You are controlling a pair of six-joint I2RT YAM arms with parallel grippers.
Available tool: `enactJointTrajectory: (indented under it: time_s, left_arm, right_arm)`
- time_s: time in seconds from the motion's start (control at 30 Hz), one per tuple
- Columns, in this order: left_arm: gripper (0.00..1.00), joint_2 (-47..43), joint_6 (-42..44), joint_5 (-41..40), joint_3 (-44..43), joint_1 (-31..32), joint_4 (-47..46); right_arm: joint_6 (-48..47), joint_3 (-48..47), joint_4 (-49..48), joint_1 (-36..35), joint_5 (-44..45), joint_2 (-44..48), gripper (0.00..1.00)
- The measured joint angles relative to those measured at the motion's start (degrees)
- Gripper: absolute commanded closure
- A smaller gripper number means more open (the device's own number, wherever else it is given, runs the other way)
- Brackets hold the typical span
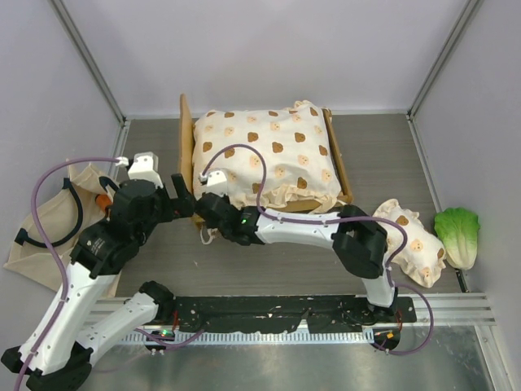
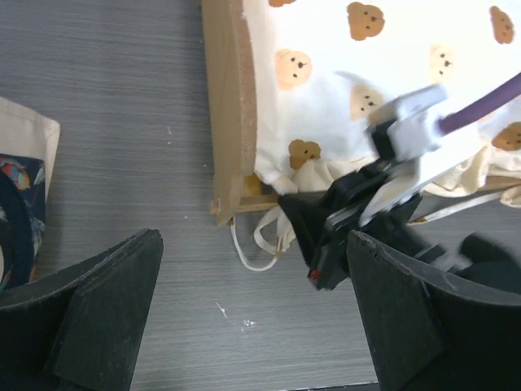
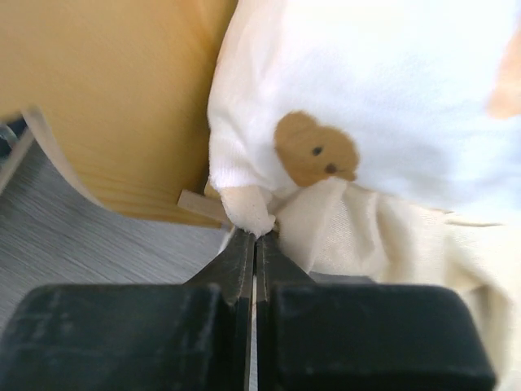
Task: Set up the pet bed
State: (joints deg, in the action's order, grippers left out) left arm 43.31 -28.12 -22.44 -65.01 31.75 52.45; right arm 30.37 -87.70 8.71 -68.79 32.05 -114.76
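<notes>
The pet bed's light-wood frame [image 1: 186, 147] stands at the back centre with the cream bear-print cushion [image 1: 269, 155] lying on it. My right gripper [image 1: 203, 213] reaches across to the bed's near-left corner. In the right wrist view it [image 3: 256, 238] is shut, its tips pinching the cushion's corner fabric [image 3: 248, 213] beside the wooden frame [image 3: 114, 106]. My left gripper [image 1: 183, 195] hovers open just left of that corner. In the left wrist view its fingers [image 2: 106, 301] stand wide apart over bare table, with the right gripper [image 2: 326, 236] and a loose tie string [image 2: 260, 244] ahead.
A beige tote bag [image 1: 49, 228] with black handles lies at the left, its edge [image 2: 20, 204] close to my left gripper. A small bear-print pillow [image 1: 411, 240] and a green lettuce toy [image 1: 457, 235] lie at the right. Walls enclose the table.
</notes>
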Motion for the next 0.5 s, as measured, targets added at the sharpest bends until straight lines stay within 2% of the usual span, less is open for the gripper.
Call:
enactJointTrajectory:
  time_s: [0.3, 0.5]
  left_arm:
    - [0.00, 0.6, 4.6, 8.0, 0.0, -0.1, -2.9]
    - [0.02, 4.3, 7.8, 16.0, 0.1, 0.0, -7.5]
  right_arm:
    - [-0.5, 1.5, -4.9, 9.2, -5.6, 10.0, 0.99]
    - [0.2, 2.2, -7.5, 16.2, -13.6, 10.6, 0.99]
